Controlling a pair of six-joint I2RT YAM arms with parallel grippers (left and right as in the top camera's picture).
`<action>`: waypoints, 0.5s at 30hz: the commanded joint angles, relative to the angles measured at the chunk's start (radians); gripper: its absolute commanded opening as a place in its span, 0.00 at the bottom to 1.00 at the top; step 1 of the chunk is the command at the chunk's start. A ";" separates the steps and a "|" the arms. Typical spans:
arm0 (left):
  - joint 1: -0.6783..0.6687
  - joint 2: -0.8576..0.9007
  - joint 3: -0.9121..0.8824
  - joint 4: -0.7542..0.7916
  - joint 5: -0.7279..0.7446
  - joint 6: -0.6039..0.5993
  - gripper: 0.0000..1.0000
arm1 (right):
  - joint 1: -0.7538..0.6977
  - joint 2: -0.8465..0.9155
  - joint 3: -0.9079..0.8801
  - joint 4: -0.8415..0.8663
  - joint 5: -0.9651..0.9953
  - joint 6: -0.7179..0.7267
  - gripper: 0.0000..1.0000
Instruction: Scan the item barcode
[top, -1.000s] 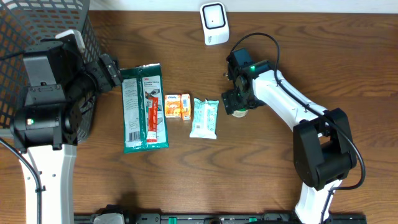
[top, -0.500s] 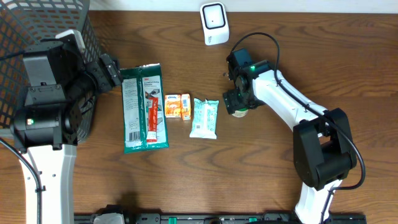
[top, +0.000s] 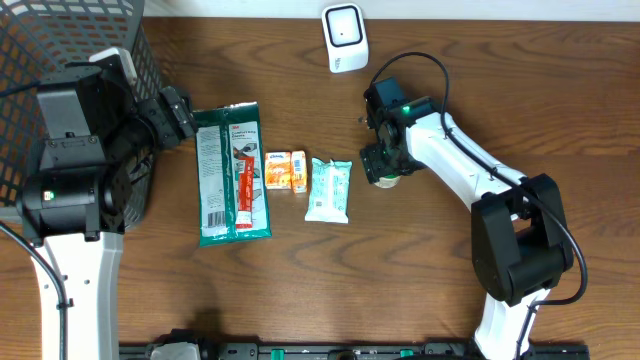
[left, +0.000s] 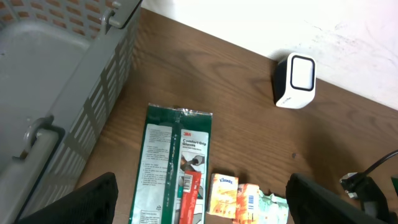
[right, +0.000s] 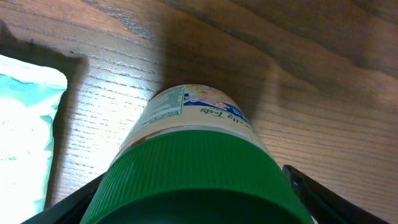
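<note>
Nearness favours the right side

Beside the wire basket (top: 60, 30), the left gripper (top: 178, 112) hangs with fingers wide apart, holding nothing and well away from the job. Farther right, the green-capped bottle (right: 193, 112) stands upright on the worktop (top: 300, 290). Its long axis runs straight up into the right gripper (top: 383, 165), whose fingers straddle the cap; whether they press on it I cannot tell. The white barcode scanner (top: 344, 37) sits near, toward the far edge. No barcode shows on the bottle, and overhead the gripper hides most of the bottle.

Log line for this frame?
left gripper: open, empty | right gripper: around green-capped bottle, contact unclear | scanner: no item presented
</note>
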 joint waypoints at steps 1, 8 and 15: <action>0.005 0.001 0.005 0.000 0.006 0.012 0.87 | 0.008 0.012 -0.006 0.002 0.010 -0.001 0.77; 0.005 0.001 0.005 0.000 0.006 0.012 0.87 | 0.008 0.012 -0.008 0.003 0.010 -0.001 0.78; 0.005 0.001 0.005 0.000 0.006 0.012 0.87 | 0.008 0.012 -0.008 0.007 0.010 -0.001 0.78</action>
